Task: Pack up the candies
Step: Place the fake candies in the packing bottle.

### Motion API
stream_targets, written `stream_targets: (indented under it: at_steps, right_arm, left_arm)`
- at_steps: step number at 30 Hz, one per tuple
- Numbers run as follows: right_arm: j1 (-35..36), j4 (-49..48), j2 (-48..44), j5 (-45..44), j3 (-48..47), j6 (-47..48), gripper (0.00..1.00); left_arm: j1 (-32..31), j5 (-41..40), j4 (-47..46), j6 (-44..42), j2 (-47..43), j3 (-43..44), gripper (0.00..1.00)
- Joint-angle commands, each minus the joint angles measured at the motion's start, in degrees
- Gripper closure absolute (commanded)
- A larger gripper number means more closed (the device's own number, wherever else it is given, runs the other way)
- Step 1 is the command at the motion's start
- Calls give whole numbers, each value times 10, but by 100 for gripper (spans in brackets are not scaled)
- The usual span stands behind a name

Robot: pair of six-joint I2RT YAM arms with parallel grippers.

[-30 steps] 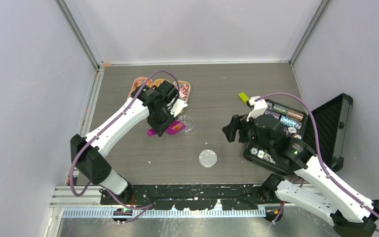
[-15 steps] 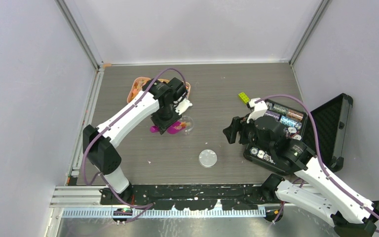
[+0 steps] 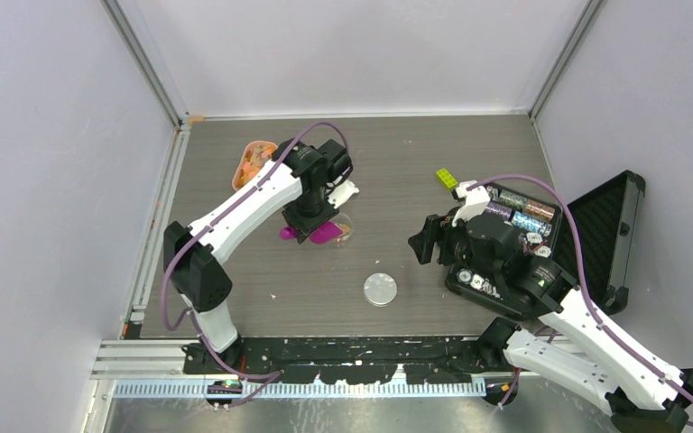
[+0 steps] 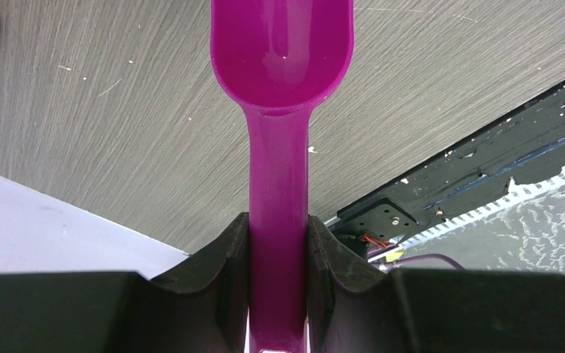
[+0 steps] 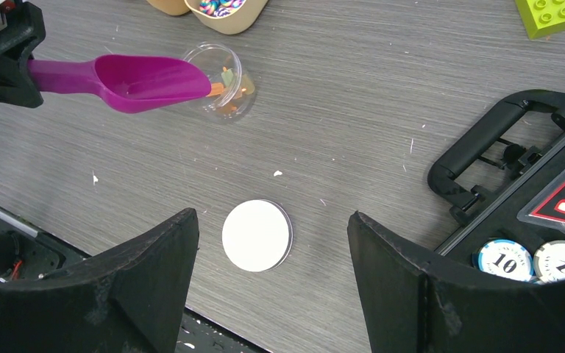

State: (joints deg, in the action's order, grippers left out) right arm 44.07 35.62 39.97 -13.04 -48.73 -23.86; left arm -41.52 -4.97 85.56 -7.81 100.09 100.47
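Note:
My left gripper (image 4: 278,224) is shut on the handle of a magenta scoop (image 4: 281,51), whose bowl looks empty. In the right wrist view the scoop (image 5: 147,77) is tipped with its lip over a small clear cup (image 5: 229,70) that holds a few orange candies (image 5: 224,90). From above, the left gripper (image 3: 309,219) hangs by the cup (image 3: 346,231). An orange bowl of candies (image 3: 254,161) sits behind the left arm. A bowl of mixed candies (image 5: 224,7) shows at the right wrist view's top edge. My right gripper (image 5: 271,228) is open above a round white lid (image 5: 257,235).
An open black case (image 3: 606,225) of poker chips (image 5: 504,259) lies at the right, under the right arm. A yellow-green toy brick (image 3: 446,178) sits behind it. The lid (image 3: 380,289) lies alone near the front middle of the table.
The left arm has moved slightly right, keeping the scoop by the clear cup. Orange candies that lay in the scoop a second ago are no longer in it. The right arm has barely moved.

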Motion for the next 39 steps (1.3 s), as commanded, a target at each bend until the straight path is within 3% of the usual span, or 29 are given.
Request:
stream_targets:
  at_steps: [1,15,26,34,39]
  right_arm:
    - [0,-18,-12,-11,1,3,22]
    - [0,-17,-13,-6,-1,-1,22]
    - [0,-21,-11,3,-2,-14,22]
    - [0,-24,-11,9,-3,-16,22]
    - [0,-28,-9,17,0,-13,22]
  left_arm:
    - [-7,-5,29,7,5,35,100]
    - [-10,-10,-21,5,-51,23,100]
    - [-3,-129,-135,-13,-160,-69,100]
    - [86,-152,-228,-28,-228,-152,100]
    - [194,-105,-249,-17,-237,-167,100]
